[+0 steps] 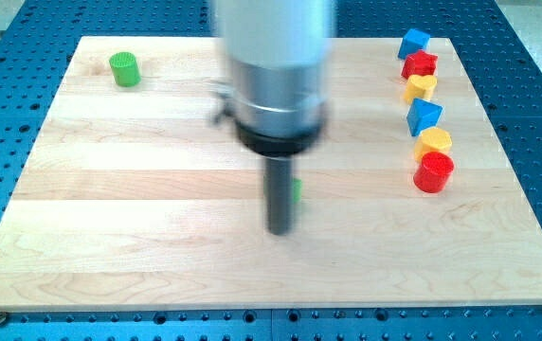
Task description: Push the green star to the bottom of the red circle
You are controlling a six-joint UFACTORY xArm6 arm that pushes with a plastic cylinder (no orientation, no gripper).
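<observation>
Table (pixel 138 237): pale wood, blue pegboard around.
My tip (pixel 280 230): in front of green star — no pincer here, just rod.
Green star (pixel 296 189): mostly hidden, mid-table.
Red circle (pixel 433 173): well right.
Push: rightward, aiming just below circle — slow, centred.

A pale striped wooden board (pixel 157 275) is shown on a blue perforated table (pixel 536 57). Green is seen on the cylinder (pixel 124 69) and on the star (pixel 296 190), mostly hidden behind the dark rod (pixel 280 199). A blue cube, a blue triangle, a red star (pixel 421 64), a red circle (pixel 433 172) and yellow blocks (pixel 421 87) (pixel 434 142) are ranged at the view's right.
</observation>
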